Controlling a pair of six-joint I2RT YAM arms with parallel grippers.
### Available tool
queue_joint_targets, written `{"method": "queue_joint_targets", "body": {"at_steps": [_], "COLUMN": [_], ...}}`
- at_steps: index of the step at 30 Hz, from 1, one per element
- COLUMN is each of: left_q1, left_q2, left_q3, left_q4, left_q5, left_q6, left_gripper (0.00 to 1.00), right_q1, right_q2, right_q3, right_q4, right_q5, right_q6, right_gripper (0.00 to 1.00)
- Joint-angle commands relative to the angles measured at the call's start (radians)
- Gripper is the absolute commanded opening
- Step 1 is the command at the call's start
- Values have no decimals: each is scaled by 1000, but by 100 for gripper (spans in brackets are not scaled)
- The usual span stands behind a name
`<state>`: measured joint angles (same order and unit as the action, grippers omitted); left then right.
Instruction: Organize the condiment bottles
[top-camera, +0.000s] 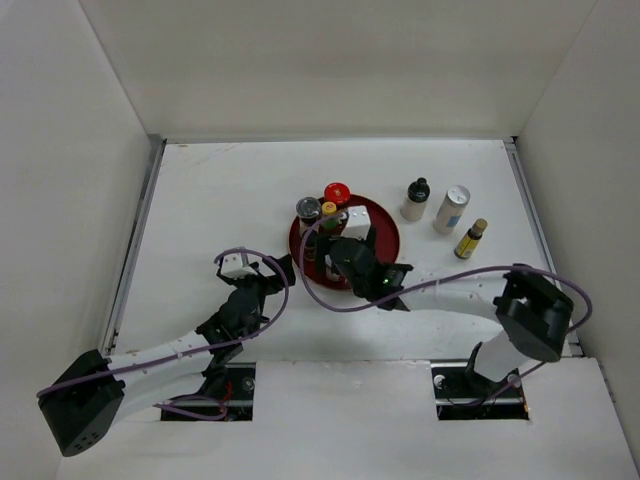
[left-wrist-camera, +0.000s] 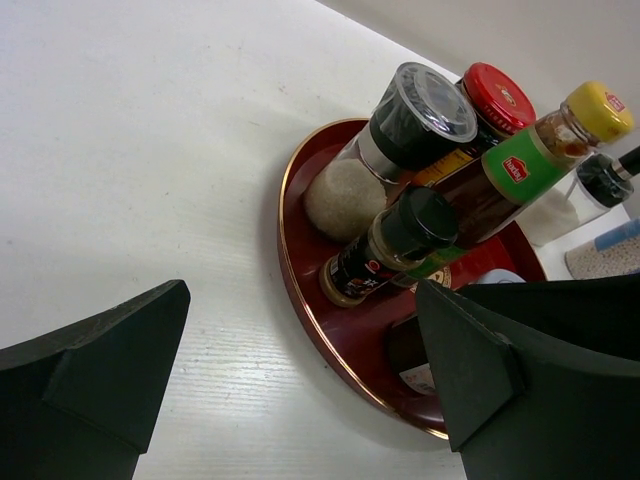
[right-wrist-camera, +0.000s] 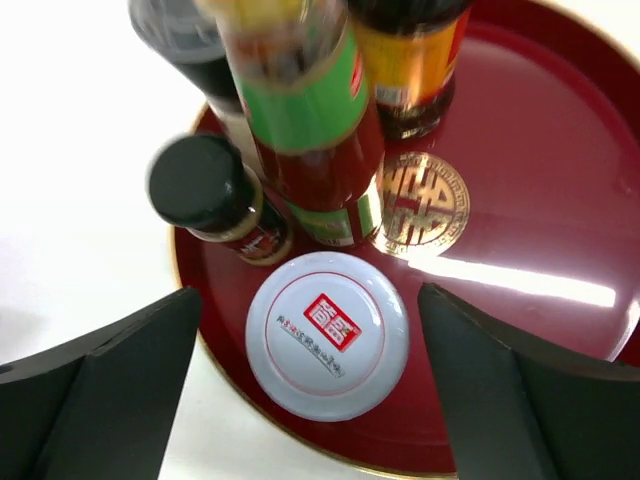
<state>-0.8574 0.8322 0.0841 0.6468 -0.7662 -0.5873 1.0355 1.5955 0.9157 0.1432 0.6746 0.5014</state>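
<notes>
Inside the glossy round red tray (right-wrist-camera: 520, 180): five condiment bottles (right-wrist-camera: 305, 110), among them a flat white-lidded jar (right-wrist-camera: 327, 333) and a small black-capped bottle (right-wrist-camera: 205, 185) of glass. On the matte white table (top-camera: 220, 200), right of the tray: three further bottles (top-camera: 451, 208), upright. Right gripper (right-wrist-camera: 308, 298) spread wide on both sides of the white lid. Left gripper (left-wrist-camera: 300, 290) also apart, holding nothing, beside the tray rim.

My left arm (top-camera: 165, 355) and right arm (top-camera: 455, 297) were white tubes with chunky black joints, each trailed by a looping purple cable (top-camera: 250, 251), and my left hand (left-wrist-camera: 302, 295) and right hand (right-wrist-camera: 308, 300) wore matte-black, wedge-shaped fingers (right-wrist-camera: 110, 380).
</notes>
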Motion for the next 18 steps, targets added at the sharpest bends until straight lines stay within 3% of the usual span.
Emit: {"method": "queue_joint_targets", "body": {"at_steps": [1,4,7,12,18], "left_q1": [8,8,-4,1,1], "left_q2": [-18,-18,-47,-18,19], "left_q3": [0,0,-6,-9,-4], "left_q4": [33,33,34,53,74], "left_q5": [7,10,4,2,8], "left_q6": [-14,-14,-14,-19,-23], "left_gripper": [100,100,100,100,100], "right_q1": [-16,-119,-287,-475,-585], "right_q2": [-165,-290,-312,-166,10], "right_q3": [-27,-95,-91,52,209], "right_q4": [64,56,33,-14,-82], "right_q5": [48,20,-41,-14,-4], "right_q6": [0,-6,-7,-50,-86], "right_gripper": [98,100,100,100,100]}}
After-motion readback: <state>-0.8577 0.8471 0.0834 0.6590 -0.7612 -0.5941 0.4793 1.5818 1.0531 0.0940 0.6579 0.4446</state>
